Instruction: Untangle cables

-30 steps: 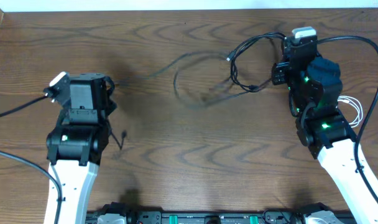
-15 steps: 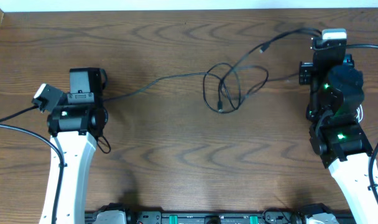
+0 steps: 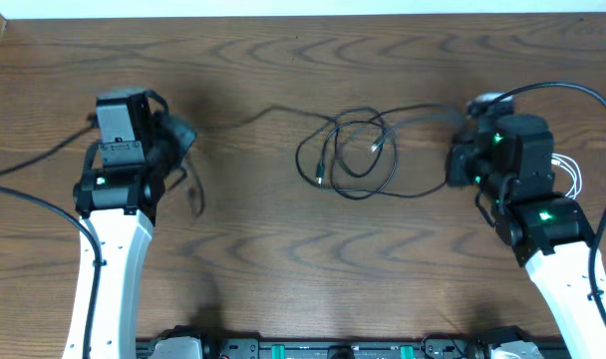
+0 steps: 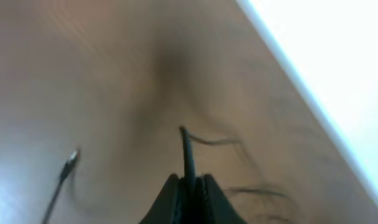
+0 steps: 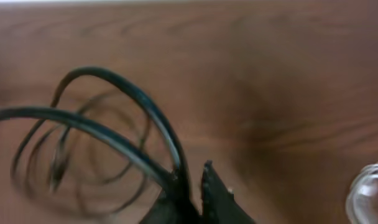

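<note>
A wooden table (image 3: 283,259) is seen from above, with the left arm (image 3: 114,229) and the right arm (image 3: 552,239) set at its two sides. The black cables (image 3: 353,155) are looped together in a loose tangle at the middle of the table, between the arms; one thin strand is drawn out leftward toward the left arm. The white cable (image 3: 572,175) is bunched at the far right, just beside the right arm. The left gripper (image 4: 188,182) is closed tight on a black cable, which runs on from between the fingers to the tangle. The right gripper (image 5: 194,183) is parted only narrowly, and two black strands run in between its fingers — whether they are gripped cannot be told. A loose plug end (image 4: 71,158) lies on the wood — blurred.
</note>
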### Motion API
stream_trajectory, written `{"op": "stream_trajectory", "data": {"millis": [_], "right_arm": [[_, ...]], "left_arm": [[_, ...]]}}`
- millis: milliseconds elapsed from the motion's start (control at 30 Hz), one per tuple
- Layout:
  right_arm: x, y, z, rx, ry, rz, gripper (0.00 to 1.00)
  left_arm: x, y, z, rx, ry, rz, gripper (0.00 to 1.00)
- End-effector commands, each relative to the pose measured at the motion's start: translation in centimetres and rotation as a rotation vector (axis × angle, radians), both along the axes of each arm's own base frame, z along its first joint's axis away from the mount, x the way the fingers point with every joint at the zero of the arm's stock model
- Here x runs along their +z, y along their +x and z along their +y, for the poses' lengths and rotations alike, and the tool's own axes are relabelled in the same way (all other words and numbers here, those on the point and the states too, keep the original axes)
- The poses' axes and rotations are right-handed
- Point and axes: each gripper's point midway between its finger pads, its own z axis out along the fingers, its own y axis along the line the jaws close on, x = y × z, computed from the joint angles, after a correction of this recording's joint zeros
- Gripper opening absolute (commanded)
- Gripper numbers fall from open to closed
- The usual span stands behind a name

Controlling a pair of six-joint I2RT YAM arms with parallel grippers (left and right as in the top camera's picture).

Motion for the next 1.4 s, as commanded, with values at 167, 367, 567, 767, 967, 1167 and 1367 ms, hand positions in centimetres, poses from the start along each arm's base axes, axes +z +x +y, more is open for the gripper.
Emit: {"op": "stream_trajectory", "data": {"millis": [167, 367, 567, 767, 967, 1167, 1367], "right_arm": [[-5.1, -3.4, 1.8, 0.061, 0.086, 0.29, 0.21], [-6.5, -4.3, 2.7, 0.096, 0.124, 0.372, 0.45], [-5.4, -4.5, 5.4, 0.202, 0.25, 0.363, 0.61], [-4.4, -4.0, 6.6, 0.261, 0.309, 0.324, 0.73], [-4.4, -4.0, 6.6, 0.256, 0.305, 0.324, 0.63], [-4.9, -4.1, 5.9, 0.196, 0.297, 0.355, 0.82], [-5.4, -3.8, 4.9, 0.127, 0.266, 0.357, 0.83]], "left_arm": [[5.2, 0.5, -8.5, -0.46, -0.211, -0.206, 0.08], [1.2, -1.4, -7.3, -0.407, -0.122, -0.028, 0.36], [-1.3, -3.2, -6.2, -0.322, -0.119, 0.114, 0.86], [-1.1, -3.5, -9.0, -0.408, -0.113, 0.104, 0.91], [-2.2, -2.8, -12.1, -0.472, 0.058, 0.091, 0.95], [-7.2, -2.1, -16.0, -0.394, 0.075, 0.216, 0.99], [-11.5, -1.1, -22.4, -0.536, 0.014, 0.234, 1.0]]}}
